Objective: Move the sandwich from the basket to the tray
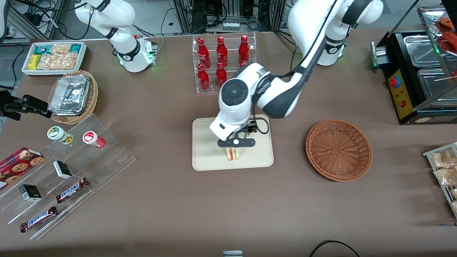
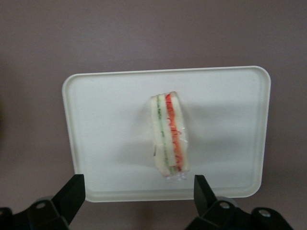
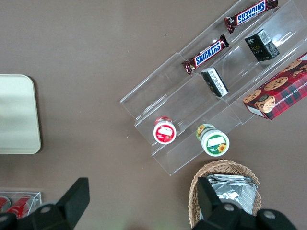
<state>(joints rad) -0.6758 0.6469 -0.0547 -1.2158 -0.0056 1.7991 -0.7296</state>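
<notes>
— Which colours does the sandwich (image 2: 169, 140) show?
— White bread, with red, orange and green stripes along its edge. The tray (image 1: 207, 157) under it is plain cream-beige.
— And the basket (image 1: 338, 150)?
— Reddish-brown woven wicker. The gripper (image 2: 139, 191) above the tray is black; the table (image 1: 228, 200) looks maybe grey-brown.

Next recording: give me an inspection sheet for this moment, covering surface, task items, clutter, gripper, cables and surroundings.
Surface: brown table, no spills seen.
Task items: triangular white-bread sandwich lies on the cream rectangular plastic tray; round reddish-brown wicker basket holds nothing.
Clutter: red bottles in a clear rack; tan wicker basket of foil trays; Snickers bars on clear steps; white bin of snack packets.
Gripper: left gripper open above the sandwich, fingers clear of it.
Cables: black loop at the table's near edge.
Surroundings: black food warmer.
</notes>
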